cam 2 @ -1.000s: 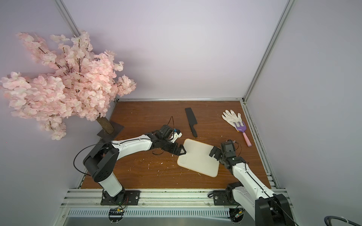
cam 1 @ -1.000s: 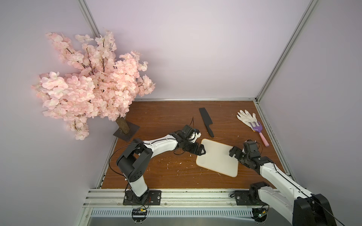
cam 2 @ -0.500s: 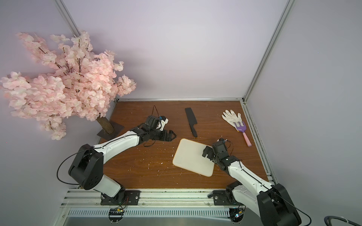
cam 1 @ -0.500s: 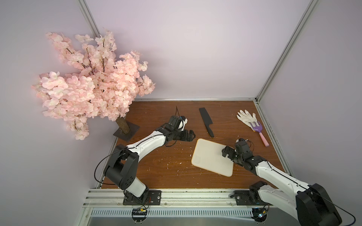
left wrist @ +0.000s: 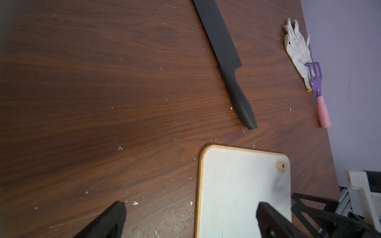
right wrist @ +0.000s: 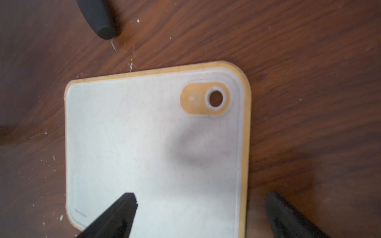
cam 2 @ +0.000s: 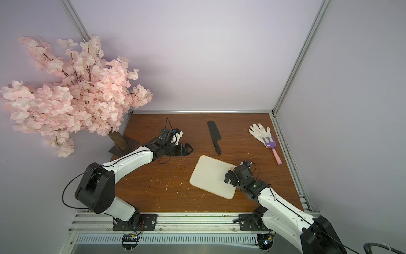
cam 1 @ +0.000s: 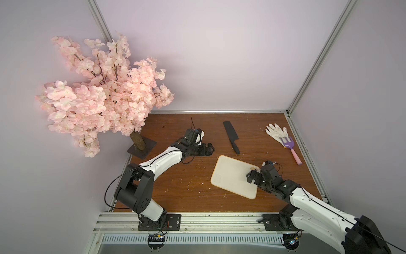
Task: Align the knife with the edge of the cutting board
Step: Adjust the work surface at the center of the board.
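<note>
The alignment is not yet made. The knife (cam 1: 231,136) lies flat on the worktop (cam 1: 175,189), beyond the far edge of the cutting board (cam 1: 230,176) as seen from the arm bases, and no pincer holds it. Its handle end points toward that far edge, near it but with a strip of bare wood between, and the blade runs off toward the back wall. The knife therefore stands roughly crosswise to the nearest edge and slanted against the side edges, so it lies alongside none of them.

The board itself sits skewed to the worktop's sides. The right pincer (cam 1: 250,177) is spread wide at the corner with the ringed hole. In the right wrist view one finger (right wrist: 115,214) hangs over the cream surface and the other over the wood beyond the tan rim, so the jaws straddle that edge with nothing gripped. Whether they touch the board I cannot tell. The left pincer (cam 1: 208,150) is likewise released and empty, over bare wood to the side of the knife's handle and apart from it.

By my judgement nearly everything is left to do: a pincer has to take or nudge the knife, turn it parallel to a board edge, and set it flush along that edge
</note>
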`<state>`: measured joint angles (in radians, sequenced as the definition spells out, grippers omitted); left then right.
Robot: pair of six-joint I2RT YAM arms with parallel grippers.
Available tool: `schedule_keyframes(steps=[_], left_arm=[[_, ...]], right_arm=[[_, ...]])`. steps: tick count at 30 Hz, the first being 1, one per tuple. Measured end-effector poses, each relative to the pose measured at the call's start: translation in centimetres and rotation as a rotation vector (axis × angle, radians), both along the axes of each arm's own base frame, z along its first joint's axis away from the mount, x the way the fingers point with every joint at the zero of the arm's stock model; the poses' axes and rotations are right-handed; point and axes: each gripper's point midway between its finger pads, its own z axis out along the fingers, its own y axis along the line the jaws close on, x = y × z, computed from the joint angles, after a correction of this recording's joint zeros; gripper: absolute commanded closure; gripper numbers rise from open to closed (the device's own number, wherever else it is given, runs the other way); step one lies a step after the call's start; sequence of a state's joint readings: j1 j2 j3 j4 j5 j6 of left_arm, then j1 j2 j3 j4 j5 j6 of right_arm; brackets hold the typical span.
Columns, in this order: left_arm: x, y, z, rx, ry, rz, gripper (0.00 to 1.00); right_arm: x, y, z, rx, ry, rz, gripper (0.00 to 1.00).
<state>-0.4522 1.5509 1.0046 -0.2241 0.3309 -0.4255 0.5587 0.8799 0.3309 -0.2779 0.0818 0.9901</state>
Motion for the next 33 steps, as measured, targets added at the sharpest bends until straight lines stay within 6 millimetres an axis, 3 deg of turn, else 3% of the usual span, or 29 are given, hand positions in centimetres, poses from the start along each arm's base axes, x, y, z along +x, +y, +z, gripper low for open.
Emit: schedule_keyframes(steps=[5, 17, 26, 33], left_arm=[[0.0, 0.0, 0.0, 0.0, 0.0, 0.001, 0.0], [0.5, 0.8, -0.1, 0.01, -0.004, 0.028, 0.0], [0.6, 1.1, -0.3, 0.017, -0.002, 0.043, 0.0], [1.0, 1.7, -0.3, 0.015, -0.002, 0.062, 0.0]], right_arm=[[-0.6, 0.5, -0.2, 0.024, -0.008, 0.011, 0.01], [-0.5, 5.0, -0.3, 0.032, -0.011, 0.117, 0.01], [2.6, 7.7, -0.2, -0.04, -0.005, 0.154, 0.01], [5.9, 10.9, -0.3, -0.089, -0.02, 0.23, 0.01]])
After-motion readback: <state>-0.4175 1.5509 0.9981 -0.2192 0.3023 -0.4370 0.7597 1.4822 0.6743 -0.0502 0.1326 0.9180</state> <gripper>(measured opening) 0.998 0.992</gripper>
